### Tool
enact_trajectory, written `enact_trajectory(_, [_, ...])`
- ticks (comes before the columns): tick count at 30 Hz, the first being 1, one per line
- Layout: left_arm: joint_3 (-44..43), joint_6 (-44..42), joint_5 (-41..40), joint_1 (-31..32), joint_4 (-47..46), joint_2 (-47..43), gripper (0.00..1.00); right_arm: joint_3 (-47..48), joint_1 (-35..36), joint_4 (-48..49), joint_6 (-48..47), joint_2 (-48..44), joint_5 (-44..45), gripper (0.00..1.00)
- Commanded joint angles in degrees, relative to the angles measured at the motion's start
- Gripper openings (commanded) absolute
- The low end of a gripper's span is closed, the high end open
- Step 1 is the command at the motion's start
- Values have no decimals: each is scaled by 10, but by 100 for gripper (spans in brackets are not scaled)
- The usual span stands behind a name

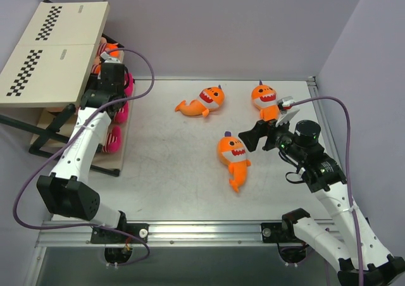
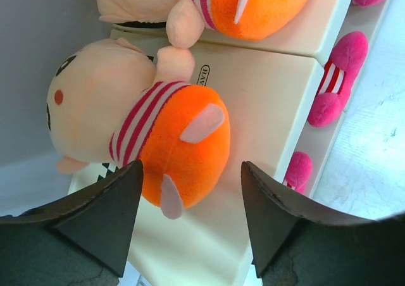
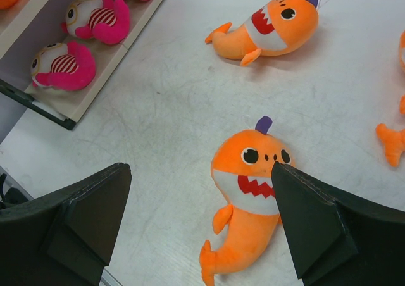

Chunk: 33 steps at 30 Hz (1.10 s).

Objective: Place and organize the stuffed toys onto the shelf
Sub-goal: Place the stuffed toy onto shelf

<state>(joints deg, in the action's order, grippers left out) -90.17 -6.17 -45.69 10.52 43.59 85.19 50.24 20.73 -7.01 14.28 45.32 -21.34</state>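
A soft plush doll (image 2: 180, 140) with a cream head, a pink-and-white striped collar and a round orange body lies on its side on a smooth cream-beige board (image 2: 272, 96) of the tiered shelf (image 1: 57, 52), which stands at the left of the desk (image 1: 164, 172). The left fingers (image 2: 95, 229), dark, hard and wedge-shaped, are spread to either side of the doll's lower end. One is clear of it and the other sits right at its fuzzy edge; I cannot tell whether it touches. A second doll (image 2: 253, 7) of the same make lies just beyond, close enough that their stubby arms seem to meet.

This looks like the moment of letting go. To do it well, the fingers should draw straight back and a little up, so the nap does not snag and roll the doll off the slick board or nudge its neighbour.

Pink plush dolls (image 3: 63, 68) with goggle eyes rest on the lower tier. Three orange plush sharks (image 1: 209, 101) with white toothy mouths lie on the pale, scuffed desk. The right fingers (image 3: 82, 216) are spread wide over the nearest shark (image 3: 253, 191), holding nothing
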Motion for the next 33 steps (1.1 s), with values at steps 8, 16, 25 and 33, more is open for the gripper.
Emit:
enact_trajectory(8, [3,-34,-16,20,-76,-48,75,-5,5,28,3,-1,-12,99])
enact_trajectory(16, [46,-74,-2,38,-137,-76,79,-10,5,31,7,2,-12,99])
enact_trajectory(25, [97,-139,-5,38,-181,-85,86,-18,5,37,14,5,-16,100])
enact_trajectory(33, [167,-226,-5,40,-262,-101,92,-26,5,45,21,11,-26,99])
